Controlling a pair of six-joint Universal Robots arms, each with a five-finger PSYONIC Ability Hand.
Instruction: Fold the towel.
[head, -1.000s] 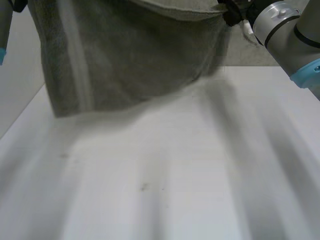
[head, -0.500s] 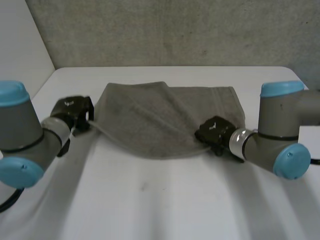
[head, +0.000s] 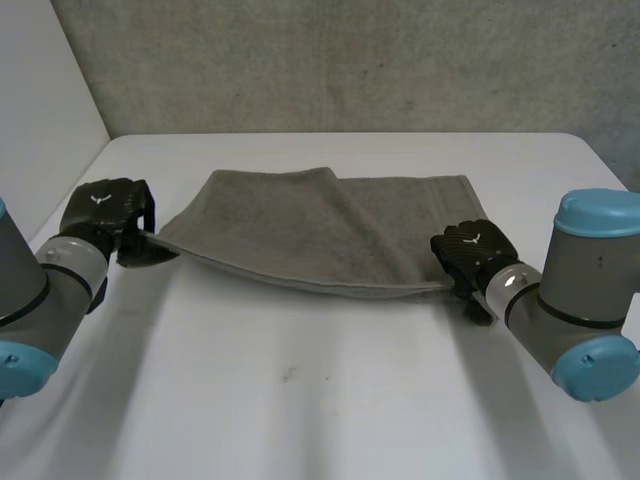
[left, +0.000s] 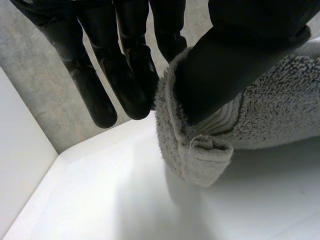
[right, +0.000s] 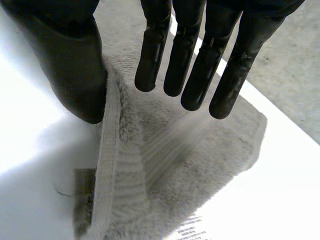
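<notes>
A grey towel (head: 310, 225) lies folded over on the white table (head: 300, 400), its left part doubled on top. My left hand (head: 110, 210) is at the towel's left corner. In the left wrist view the thumb (left: 235, 65) pinches that corner (left: 200, 150) against the fingers (left: 125, 75), holding it a little off the table. My right hand (head: 470, 250) is at the near right corner. In the right wrist view its fingers (right: 200, 65) are straight and spread from the thumb (right: 70, 70). The towel's edge (right: 112, 165) hangs loose above the table between them.
A grey wall (head: 350, 60) runs behind the table and a white side wall (head: 40, 120) stands at the left. Bare tabletop stretches in front of the towel. A white label (right: 192, 230) shows at the towel's hem under the right hand.
The towel, held up high a second ago, has come down and now lies on the table. The right hand has let go of its corner and is now low over the table.
</notes>
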